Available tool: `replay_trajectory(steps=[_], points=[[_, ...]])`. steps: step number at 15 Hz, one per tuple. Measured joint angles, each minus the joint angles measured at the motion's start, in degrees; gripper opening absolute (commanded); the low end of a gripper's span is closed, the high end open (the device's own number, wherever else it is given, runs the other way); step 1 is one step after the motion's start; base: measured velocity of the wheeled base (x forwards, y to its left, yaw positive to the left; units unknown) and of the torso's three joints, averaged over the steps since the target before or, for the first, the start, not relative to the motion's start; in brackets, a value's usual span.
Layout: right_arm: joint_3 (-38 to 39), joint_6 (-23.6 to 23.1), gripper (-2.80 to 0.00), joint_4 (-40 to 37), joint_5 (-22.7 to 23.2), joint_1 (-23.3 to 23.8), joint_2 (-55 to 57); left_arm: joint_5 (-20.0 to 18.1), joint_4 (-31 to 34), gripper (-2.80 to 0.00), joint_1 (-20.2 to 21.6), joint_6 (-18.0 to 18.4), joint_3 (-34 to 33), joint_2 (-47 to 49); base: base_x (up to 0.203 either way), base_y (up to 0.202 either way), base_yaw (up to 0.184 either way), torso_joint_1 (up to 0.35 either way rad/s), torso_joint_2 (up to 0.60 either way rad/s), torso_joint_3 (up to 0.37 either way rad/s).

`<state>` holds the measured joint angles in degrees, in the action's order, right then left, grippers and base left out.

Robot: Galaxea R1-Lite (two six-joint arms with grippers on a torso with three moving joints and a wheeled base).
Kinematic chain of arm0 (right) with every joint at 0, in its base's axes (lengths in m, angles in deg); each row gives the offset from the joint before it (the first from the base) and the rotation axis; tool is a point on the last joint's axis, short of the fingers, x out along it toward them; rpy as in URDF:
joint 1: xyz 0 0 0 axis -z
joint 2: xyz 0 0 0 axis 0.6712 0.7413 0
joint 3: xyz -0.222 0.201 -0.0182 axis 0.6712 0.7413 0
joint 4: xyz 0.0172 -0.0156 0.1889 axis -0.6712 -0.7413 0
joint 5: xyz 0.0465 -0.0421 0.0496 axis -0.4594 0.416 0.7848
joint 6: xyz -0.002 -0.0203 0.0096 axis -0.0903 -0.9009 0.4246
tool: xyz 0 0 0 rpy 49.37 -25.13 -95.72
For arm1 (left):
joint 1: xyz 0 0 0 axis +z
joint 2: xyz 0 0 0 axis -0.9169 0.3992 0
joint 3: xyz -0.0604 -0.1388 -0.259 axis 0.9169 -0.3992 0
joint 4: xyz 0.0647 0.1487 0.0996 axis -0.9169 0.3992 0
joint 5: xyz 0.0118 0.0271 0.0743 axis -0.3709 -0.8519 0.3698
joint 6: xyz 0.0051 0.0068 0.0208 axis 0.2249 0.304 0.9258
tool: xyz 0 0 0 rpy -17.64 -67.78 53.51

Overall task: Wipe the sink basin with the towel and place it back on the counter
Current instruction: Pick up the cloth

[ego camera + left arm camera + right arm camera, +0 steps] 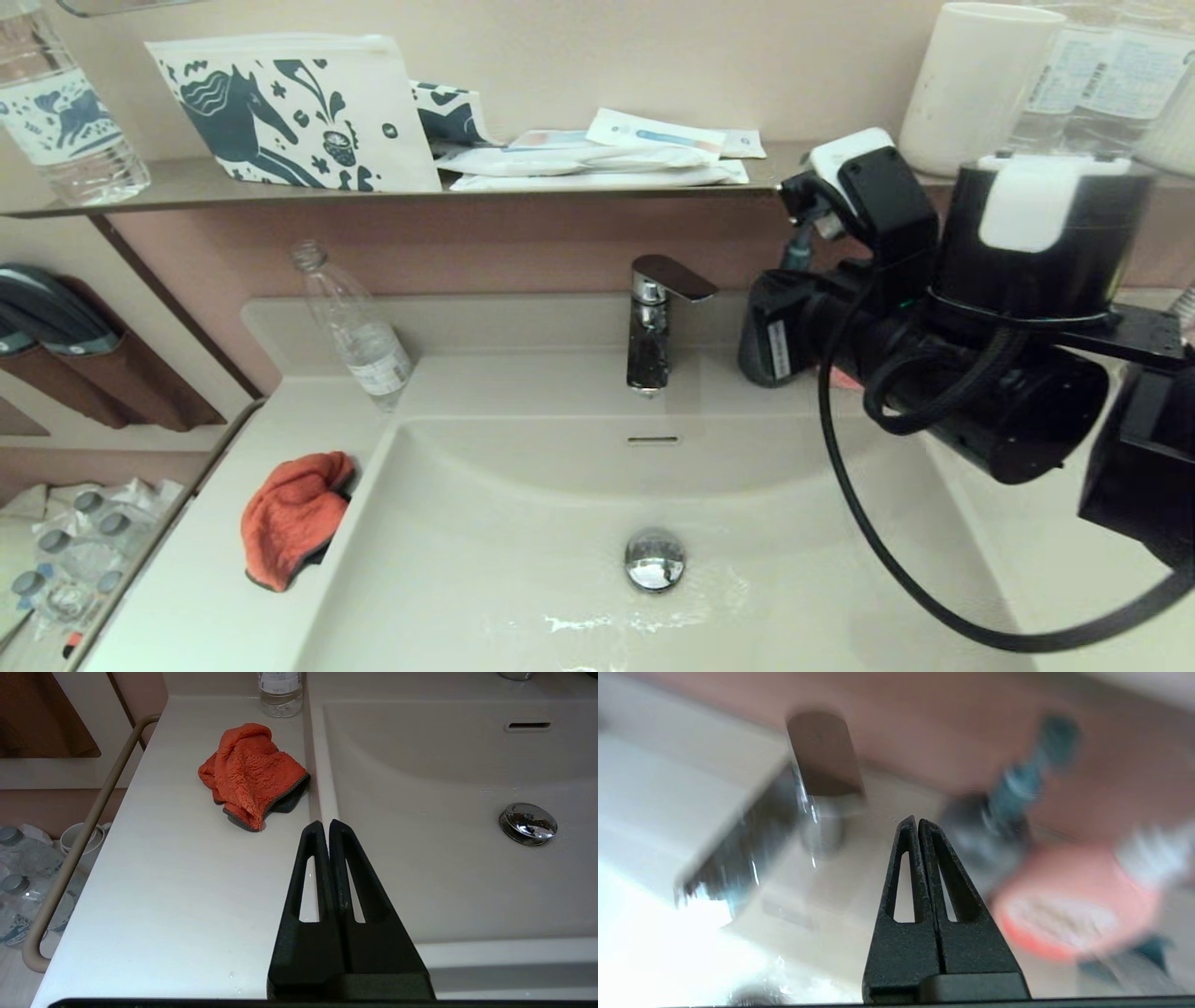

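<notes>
Head view is showing you the towel (291,518) lying in a soft heap on the counter (201,597), just beside the left rim of the sink basin (523,560). Nothing is holding it. You are seeing a little water shining near the round drain plug (654,558), so the pictures are not telling you whether the wiping is done or not begun. If it is not begun, you are looking at every step left: pick up the towel, wipe the basin, put the towel back. Your right arm is reaching out high over the right side of the basin, near the tap (653,322), far from the towel. Your right gripper (917,822) is pinched tight with nothing in it. Your left gripper (325,825) is also pinched tight and empty, pointing at the basin's rim close to the towel.
</notes>
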<state>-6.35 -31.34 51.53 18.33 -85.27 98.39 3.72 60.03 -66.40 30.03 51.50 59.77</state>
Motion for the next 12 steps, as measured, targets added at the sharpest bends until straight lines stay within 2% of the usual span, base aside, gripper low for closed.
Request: replay_trajectory(steps=[4,9,12], points=[[11.3,0.3,-2.8,-0.2,-0.1,3.6,-10.5,0.0,0.0,-2.8,0.0,0.0,0.0,0.0,0.0,0.0,0.0,0.0,0.0,0.0],[21.0,0.5,-2.8,-5.9,0.0,22.3,-23.5,0.0,0.0,-2.8,0.0,0.0,0.0,0.0,0.0,0.0,0.0,0.0,0.0,0.0],[26.4,0.5,-2.8,-8.5,-0.2,30.6,-33.7,0.0,0.0,-2.8,0.0,0.0,0.0,0.0,0.0,0.0,0.0,0.0,0.0,0.0]])
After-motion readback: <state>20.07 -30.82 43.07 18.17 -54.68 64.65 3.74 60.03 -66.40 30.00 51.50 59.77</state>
